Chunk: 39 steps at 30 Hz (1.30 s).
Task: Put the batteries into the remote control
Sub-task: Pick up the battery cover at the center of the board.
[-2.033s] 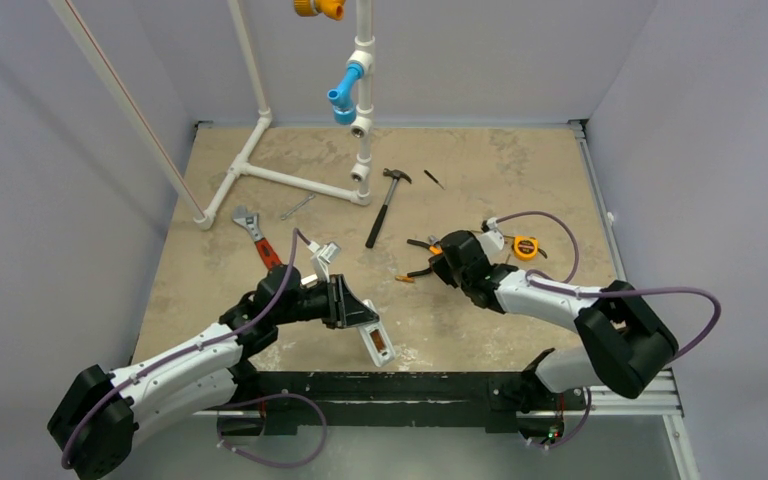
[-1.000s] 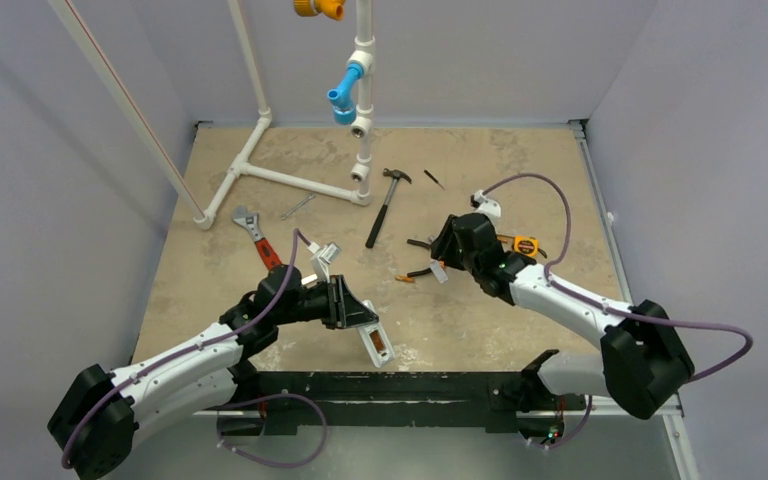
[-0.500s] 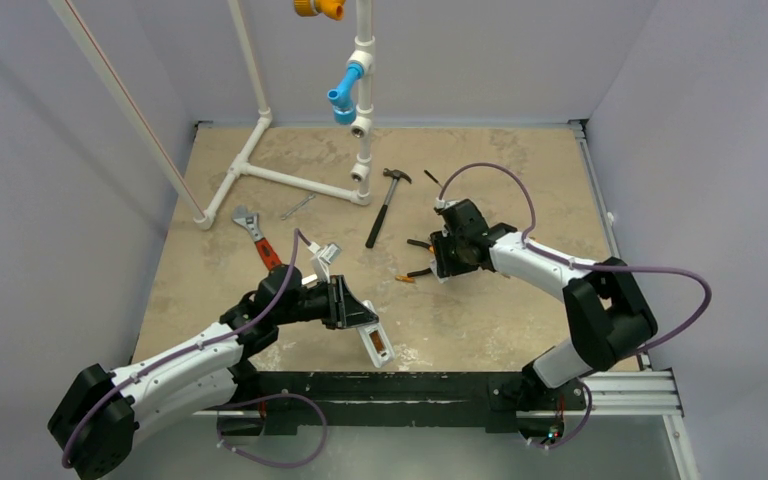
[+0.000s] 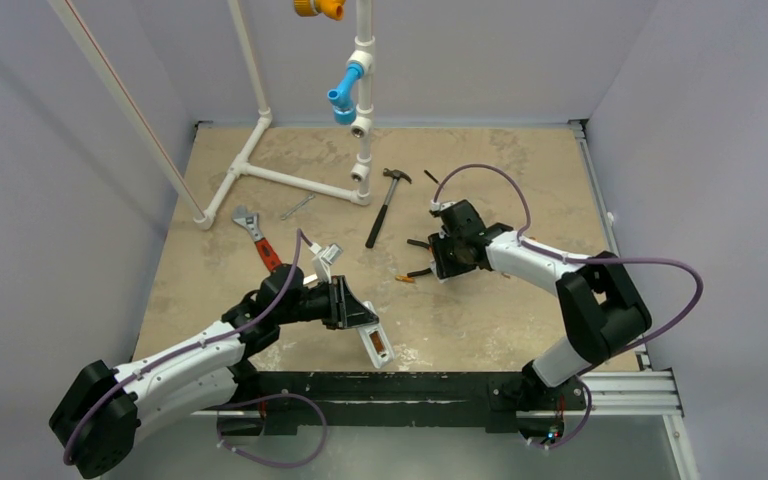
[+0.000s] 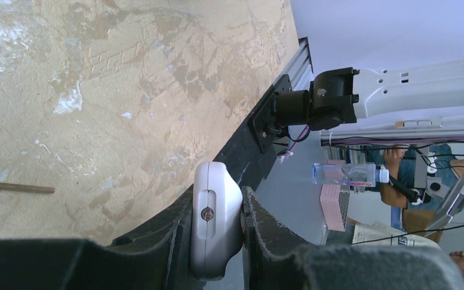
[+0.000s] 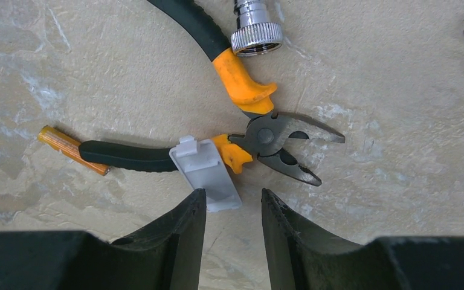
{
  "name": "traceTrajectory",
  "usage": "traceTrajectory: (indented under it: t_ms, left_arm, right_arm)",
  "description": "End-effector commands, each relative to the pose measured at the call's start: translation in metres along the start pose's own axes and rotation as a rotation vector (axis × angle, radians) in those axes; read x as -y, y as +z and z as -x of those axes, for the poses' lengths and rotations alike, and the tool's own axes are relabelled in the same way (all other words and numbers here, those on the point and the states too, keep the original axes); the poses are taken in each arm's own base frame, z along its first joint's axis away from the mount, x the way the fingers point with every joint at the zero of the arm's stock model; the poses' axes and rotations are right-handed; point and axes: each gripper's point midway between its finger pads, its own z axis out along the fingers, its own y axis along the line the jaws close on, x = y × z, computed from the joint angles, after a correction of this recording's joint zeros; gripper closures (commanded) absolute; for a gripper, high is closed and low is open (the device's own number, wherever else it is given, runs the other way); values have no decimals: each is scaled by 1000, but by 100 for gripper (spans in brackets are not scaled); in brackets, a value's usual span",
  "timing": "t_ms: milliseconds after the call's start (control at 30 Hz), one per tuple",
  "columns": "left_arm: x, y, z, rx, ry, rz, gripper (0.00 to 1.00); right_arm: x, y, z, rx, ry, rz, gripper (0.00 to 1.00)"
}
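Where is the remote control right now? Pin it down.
Top view: the remote control is in the near middle, clamped in the left tool, its free end angled toward the black rail at the near edge, well left of the pliers.

We find the left arm (image 4: 175, 368) stretched low and rightward from its base, with the left gripper (image 5: 217, 202) clamped on the remote control (image 5: 215, 235). The right arm (image 4: 545, 268) bends sharply at the elbow, its forearm running leftward. The right gripper (image 6: 232, 202) points downward, jaws standing apart.
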Motion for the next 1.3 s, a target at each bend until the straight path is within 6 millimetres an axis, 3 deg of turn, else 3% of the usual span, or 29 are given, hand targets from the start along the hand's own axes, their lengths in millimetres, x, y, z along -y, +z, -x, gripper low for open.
traceTrajectory:
  t_ms: [0,433,1267]
  left_arm:
    - [19,-1,11,22,52,-46,100]
    - [19,-1,12,25,54,-45,100]
    - [14,-1,10,26,47,-27,100]
  right_arm:
    - [-6,1,21,52,-19,32,63]
    - [-11,5,19,43,-16,65,64]
    - [-20,20,13,33,-1,118,77]
